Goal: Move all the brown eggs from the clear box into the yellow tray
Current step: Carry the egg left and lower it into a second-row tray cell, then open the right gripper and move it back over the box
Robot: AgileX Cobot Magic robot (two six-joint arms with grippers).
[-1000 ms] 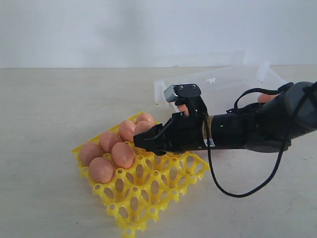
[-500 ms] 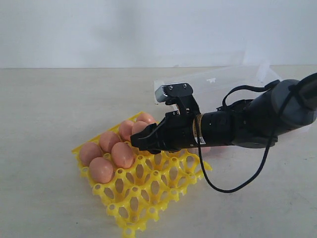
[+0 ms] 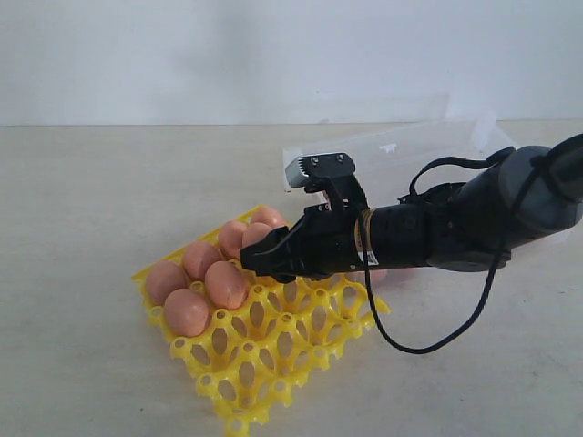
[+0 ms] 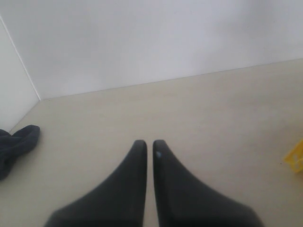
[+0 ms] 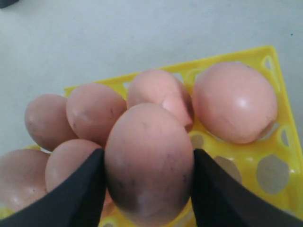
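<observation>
My right gripper [image 3: 259, 253] is shut on a brown egg [image 3: 258, 234] and holds it just above the back part of the yellow tray [image 3: 273, 350]. In the right wrist view the held egg [image 5: 149, 161] fills the space between the two black fingers [image 5: 80, 189], with the tray [image 5: 279, 158] below. Several brown eggs [image 3: 187, 311] sit in the tray's left cups. The clear box [image 3: 401, 146] stands behind the right arm, most of it hidden. My left gripper [image 4: 149, 143] is shut over bare table, holding nothing.
The tray's right and front cups [image 3: 301, 350] hold nothing. A yellow tray corner [image 4: 296, 161] shows at the edge of the left wrist view, and a dark object [image 4: 16, 144] lies at the other side. A black cable [image 3: 428, 341] loops down from the right arm.
The right arm kept the egg over the tray's back cups, shifting only slightly to the left. It has barely moved over the last half second.
</observation>
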